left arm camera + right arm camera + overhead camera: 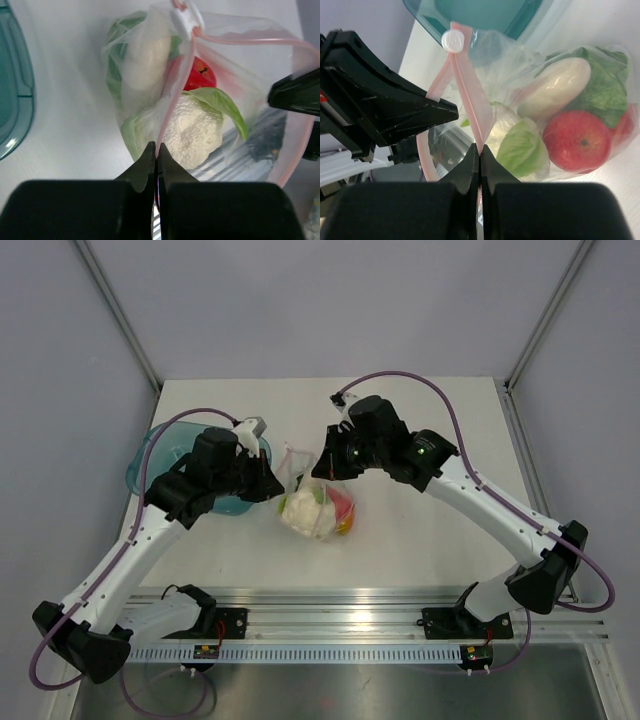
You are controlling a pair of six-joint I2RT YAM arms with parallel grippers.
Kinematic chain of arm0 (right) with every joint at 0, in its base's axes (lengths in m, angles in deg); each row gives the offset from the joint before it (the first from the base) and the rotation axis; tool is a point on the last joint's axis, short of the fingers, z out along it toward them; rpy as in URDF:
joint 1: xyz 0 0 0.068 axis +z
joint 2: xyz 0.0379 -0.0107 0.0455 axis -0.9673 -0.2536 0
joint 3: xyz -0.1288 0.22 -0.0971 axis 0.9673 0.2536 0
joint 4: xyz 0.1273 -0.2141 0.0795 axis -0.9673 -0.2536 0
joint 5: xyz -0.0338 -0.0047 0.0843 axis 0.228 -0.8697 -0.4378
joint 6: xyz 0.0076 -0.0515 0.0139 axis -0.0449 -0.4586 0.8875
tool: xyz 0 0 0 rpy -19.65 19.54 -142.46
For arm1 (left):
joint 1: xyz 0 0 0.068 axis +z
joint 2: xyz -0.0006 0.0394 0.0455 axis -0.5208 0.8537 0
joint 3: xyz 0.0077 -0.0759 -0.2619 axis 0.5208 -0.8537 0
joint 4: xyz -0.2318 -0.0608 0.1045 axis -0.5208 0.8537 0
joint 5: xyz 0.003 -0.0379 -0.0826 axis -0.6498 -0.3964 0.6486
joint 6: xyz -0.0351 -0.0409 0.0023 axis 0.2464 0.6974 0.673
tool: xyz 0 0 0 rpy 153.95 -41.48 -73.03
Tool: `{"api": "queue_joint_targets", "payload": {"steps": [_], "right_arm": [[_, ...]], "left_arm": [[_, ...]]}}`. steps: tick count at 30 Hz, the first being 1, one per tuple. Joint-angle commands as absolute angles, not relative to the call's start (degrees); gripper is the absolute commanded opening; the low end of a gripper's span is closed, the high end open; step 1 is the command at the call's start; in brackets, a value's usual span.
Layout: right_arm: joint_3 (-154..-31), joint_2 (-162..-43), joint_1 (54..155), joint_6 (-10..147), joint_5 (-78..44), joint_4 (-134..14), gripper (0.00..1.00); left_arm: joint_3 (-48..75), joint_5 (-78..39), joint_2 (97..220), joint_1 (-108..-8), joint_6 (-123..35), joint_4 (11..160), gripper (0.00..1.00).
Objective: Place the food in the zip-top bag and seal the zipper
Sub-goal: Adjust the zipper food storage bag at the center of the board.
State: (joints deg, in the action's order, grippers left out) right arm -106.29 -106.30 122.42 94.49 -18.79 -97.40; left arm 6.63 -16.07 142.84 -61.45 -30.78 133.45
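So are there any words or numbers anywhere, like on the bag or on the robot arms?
No text can be read in any view.
The sticker at the left arm's base: too small to read.
The sticker at the right arm's base: too small to read.
The white slider on the zipper: faint raised mark, too blurred to read.
The zip-top bag: no lettering seen.

I work over a white table [420, 530] boxed in by plain, pale grey-lavender walls [330, 300] at the back and both sides, with slanting aluminium posts [118, 310] at the two far corners. Along the near edge runs a silver slotted rail [330, 598]. Below it lies a dull grey surface [350, 695], possibly brushed metal, and the light is soft and even, throwing only faint shadows.
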Motion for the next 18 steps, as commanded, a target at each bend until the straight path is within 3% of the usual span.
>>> {"api": "queue_joint_targets", "payload": {"steps": [1,7,10,15,18], "right_arm": [[-108.44,-107.08,123.38,88.86,-22.9,-100.1,0.03],[-112.57,-109.99,125.22,86.05,-21.85,-103.62,0.11],[-113.72,-109.37,126.63,84.29,-19.83,-104.77,0.25],[-115.48,-109.37,129.18,81.92,-17.54,-107.05,0.69],[-115.39,-109.72,130.94,82.0,-16.22,-106.97,0.81]], "left_arm": [[3.05,-5.9,141.72,-61.44,-26.41,121.39,0.0],[-0.22,-4.11,143.48,-61.44,-17.09,110.83,0.0],[1.09,-7.78,143.22,-61.44,-14.19,110.82,0.0],[3.81,-10.61,143.65,-61.44,-9.53,110.82,0.0],[4.61,-10.61,144.79,-61.53,-7.69,111.87,0.0]]}}
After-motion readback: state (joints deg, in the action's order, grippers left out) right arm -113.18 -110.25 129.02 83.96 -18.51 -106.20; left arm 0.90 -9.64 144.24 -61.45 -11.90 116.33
